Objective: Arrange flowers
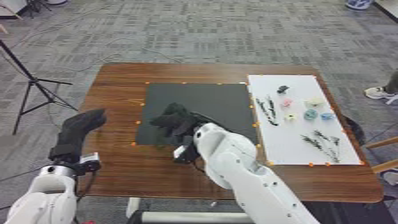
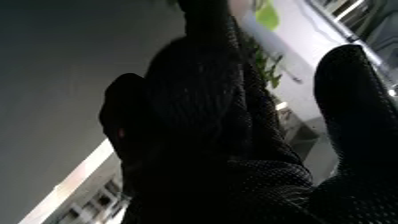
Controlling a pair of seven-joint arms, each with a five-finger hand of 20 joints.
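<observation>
Grey patterned carpet floor [image 1: 213, 30], black tripod stand [image 1: 31, 80], brown wooden table [image 1: 209, 72]

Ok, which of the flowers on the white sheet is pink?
The small bloom level with the cream one, on its left in the head view; the only pink one.

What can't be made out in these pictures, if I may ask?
- Head view: the part of the black mat beneath the black-gloved right hand, which covers it.
- Both views: whether that hand holds a stem; its dark glove hides this.
- Head view: the kinds of the small pastel flower heads, too small to tell.
- Right wrist view: the full extent of the dark green leaves, partly behind the glove.
</observation>
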